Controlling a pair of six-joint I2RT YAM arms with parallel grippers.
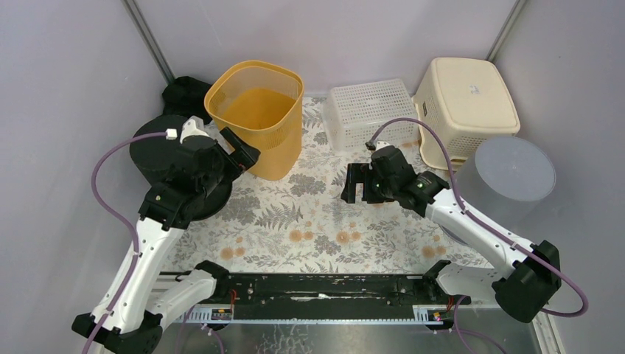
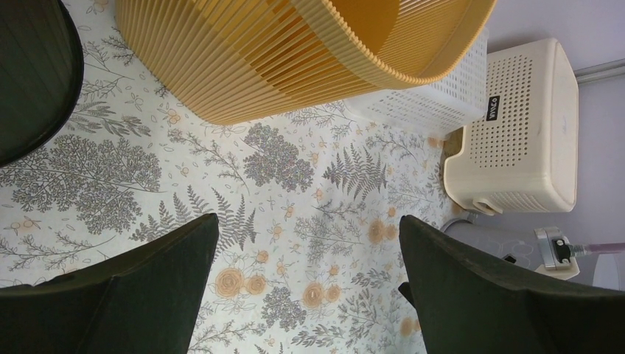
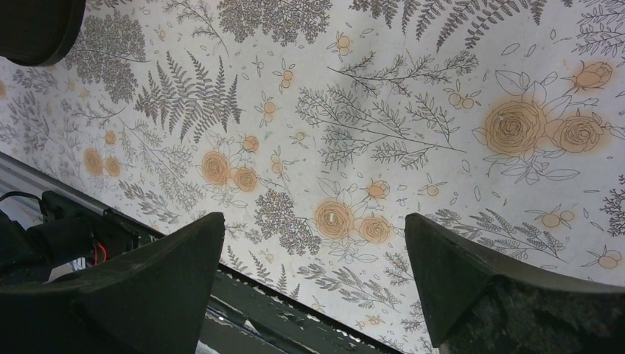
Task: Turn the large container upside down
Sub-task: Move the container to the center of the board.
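Left pincer (image 1: 237,151) stands wide open, empty, just beside the upright yellow container (image 1: 274,147) at the tabletop's (image 1: 309,221) back left; I judge it poised for the rim. Right pincer (image 1: 355,184) open, empty, mid-tabletop.

Worktop (image 1: 317,221), back row, 3 items left to right: large container (image 1: 258,118), lattice basket (image 1: 368,110), upturned basket (image 1: 468,103). Drum (image 1: 512,177) before upturned basket. Round tub (image 1: 151,151) left of large container.
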